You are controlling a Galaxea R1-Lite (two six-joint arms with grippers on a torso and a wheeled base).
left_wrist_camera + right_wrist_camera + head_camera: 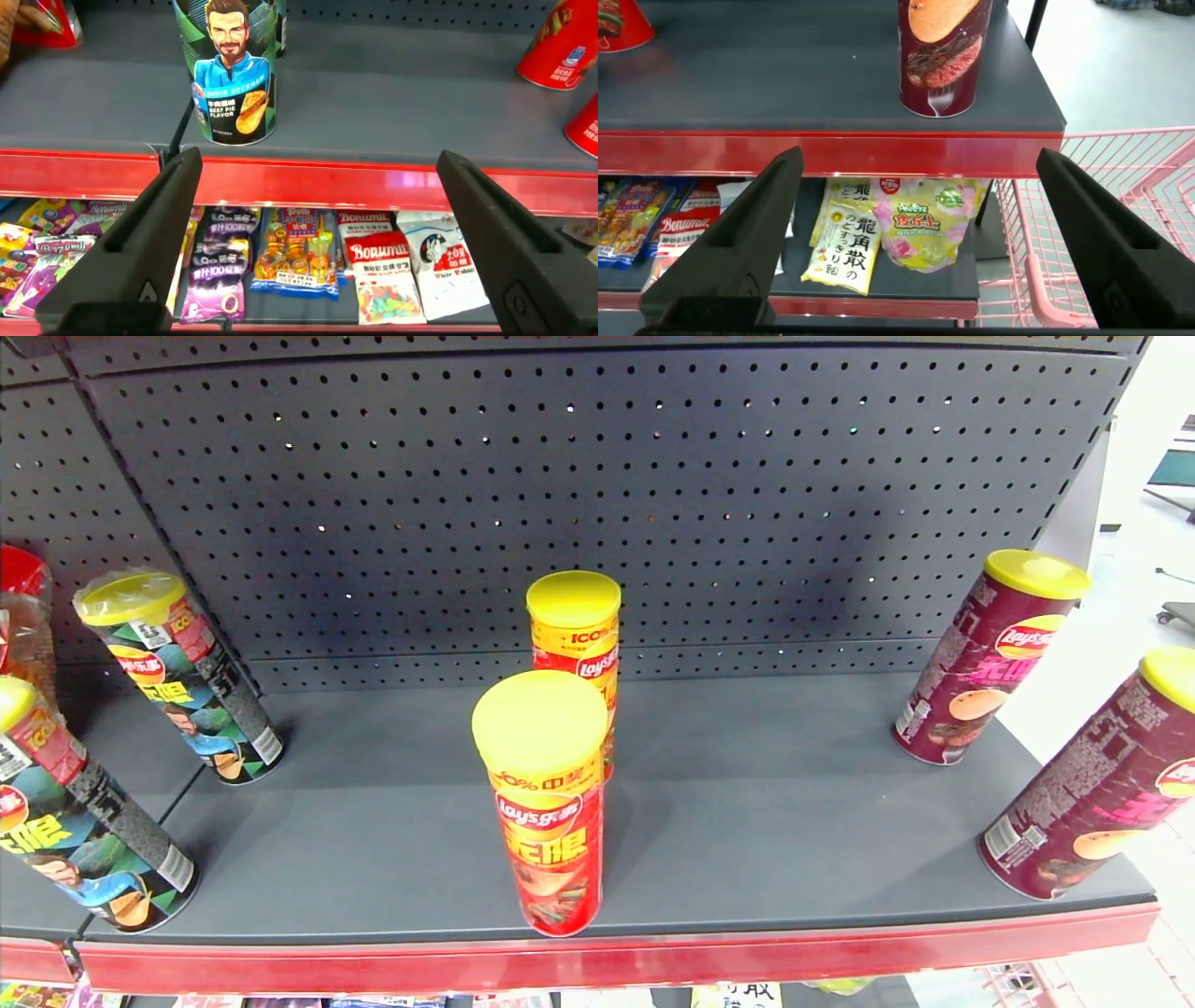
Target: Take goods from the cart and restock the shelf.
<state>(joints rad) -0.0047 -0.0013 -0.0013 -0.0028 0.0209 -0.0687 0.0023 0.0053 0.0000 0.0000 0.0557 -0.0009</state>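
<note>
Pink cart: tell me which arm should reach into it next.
Right, probably. The right gripper hangs open near the pink cart; the left gripper faces candy packets, farther off.

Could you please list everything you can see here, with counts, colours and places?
red chip cans: two, red with yellow lids, upright mid-shelf, one behind the other.
maroon chip cans: two, maroon with yellow lids, upright at the shelf's right end.
green chip cans: two, green and black with yellow lids, upright on the left section.
shelf: one, dark grey with a red front edge.
pegboard: one, dark grey, behind the shelf.
snack bags: several, mixed colours, on the lower shelf.
cart: one, pink wire, beside the shelf's right end.
left hand: one, black, open, before the shelf edge.
right hand: one, black, open, before the shelf edge.
</note>
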